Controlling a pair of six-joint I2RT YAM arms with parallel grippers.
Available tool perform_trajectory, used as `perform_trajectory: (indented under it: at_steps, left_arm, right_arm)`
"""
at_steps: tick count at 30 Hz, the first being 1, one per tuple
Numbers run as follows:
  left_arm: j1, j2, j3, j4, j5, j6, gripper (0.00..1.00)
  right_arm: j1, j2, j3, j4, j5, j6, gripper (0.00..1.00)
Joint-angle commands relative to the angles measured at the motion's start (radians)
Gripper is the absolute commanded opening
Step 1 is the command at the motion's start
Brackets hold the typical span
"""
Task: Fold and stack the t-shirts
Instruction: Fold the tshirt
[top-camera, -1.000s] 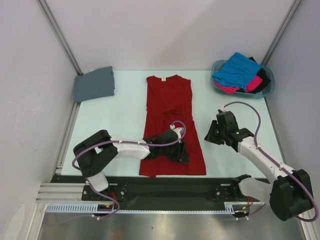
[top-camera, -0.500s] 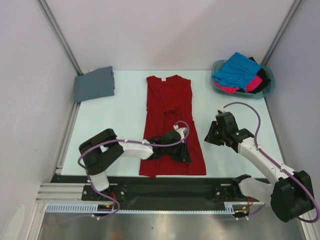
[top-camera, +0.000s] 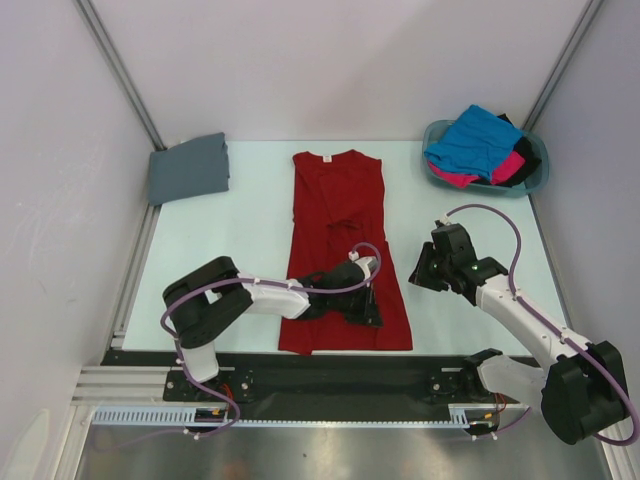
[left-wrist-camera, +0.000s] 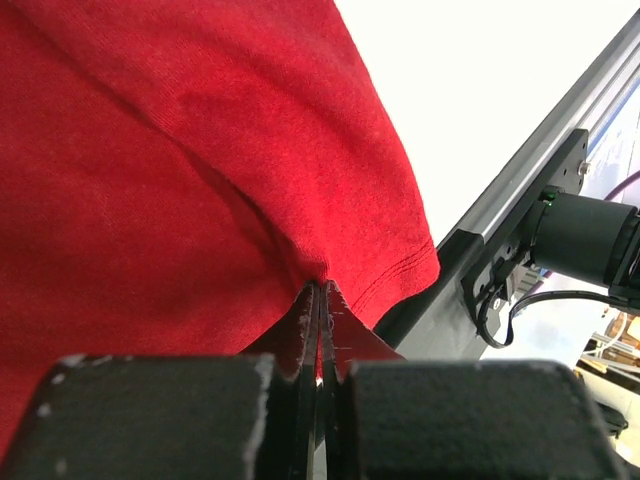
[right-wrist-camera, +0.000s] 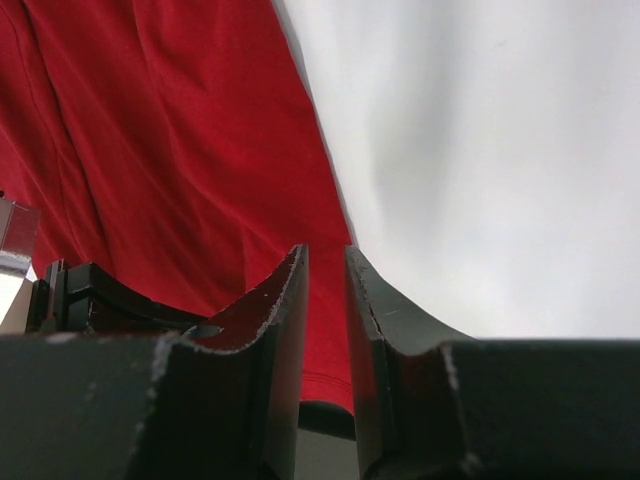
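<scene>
The deep red t-shirt (top-camera: 335, 200) lies lengthwise mid-table, sleeves folded in. My left gripper (top-camera: 368, 305) rests on its lower right part and is shut on a pinch of red cloth near the hem, as the left wrist view (left-wrist-camera: 320, 292) shows. My right gripper (top-camera: 420, 268) hovers just right of the shirt's right edge. It is closed to a thin gap and empty, with the red shirt (right-wrist-camera: 180, 150) below it to the left in the right wrist view (right-wrist-camera: 325, 255). The folded slate grey shirt (top-camera: 188, 168) lies at the back left. The blue (top-camera: 470, 140), pink (top-camera: 508, 165) and black (top-camera: 525, 150) shirts are heaped in the basket.
The teal basket (top-camera: 535, 182) stands at the back right corner. A metal rail and black base plate (top-camera: 330, 372) run along the table's near edge, just below the shirt's hem. White walls enclose the pale table (top-camera: 240, 230) on three sides.
My left arm has shifted slightly to the right, with the gripper still on the shirt's lower right. The right arm has barely moved.
</scene>
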Motion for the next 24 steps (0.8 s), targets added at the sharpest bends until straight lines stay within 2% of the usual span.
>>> perform_trajectory:
  at_steps: [1,11,18,19,20,21,22,24]
  left_arm:
    - [-0.018,-0.036,0.044,-0.012,0.002,0.011,0.00]
    - [-0.036,-0.205,-0.011,-0.159,-0.022,-0.018,0.00]
    - [-0.038,-0.220,-0.050,-0.209,-0.049,-0.035,0.00]
    - [-0.039,-0.219,-0.053,-0.214,-0.059,-0.036,0.05]
    - [-0.039,-0.216,-0.065,-0.216,-0.058,-0.035,0.19]
    - [-0.038,-0.216,-0.073,-0.240,-0.062,-0.036,0.40]
    - [-0.041,-0.216,-0.079,-0.246,-0.072,-0.036,0.53]
    - [-0.042,-0.237,-0.091,-0.283,-0.098,-0.032,0.55]
  right_arm:
    - [0.004,-0.020,-0.011,0.006,0.014,0.001,0.26]
    - [0.005,-0.027,-0.020,0.009,0.014,0.009,0.26]
    - [0.007,-0.030,-0.022,0.012,0.014,0.010,0.26]
    - [0.005,-0.028,-0.022,0.012,0.014,0.010,0.26]
    - [0.007,-0.030,-0.023,0.012,0.014,0.009,0.26]
    - [0.007,-0.030,-0.023,0.009,0.014,0.009,0.26]
    - [0.007,-0.031,-0.023,0.008,0.014,0.007,0.26]
    - [0.005,-0.028,-0.025,0.009,0.014,0.006,0.26]
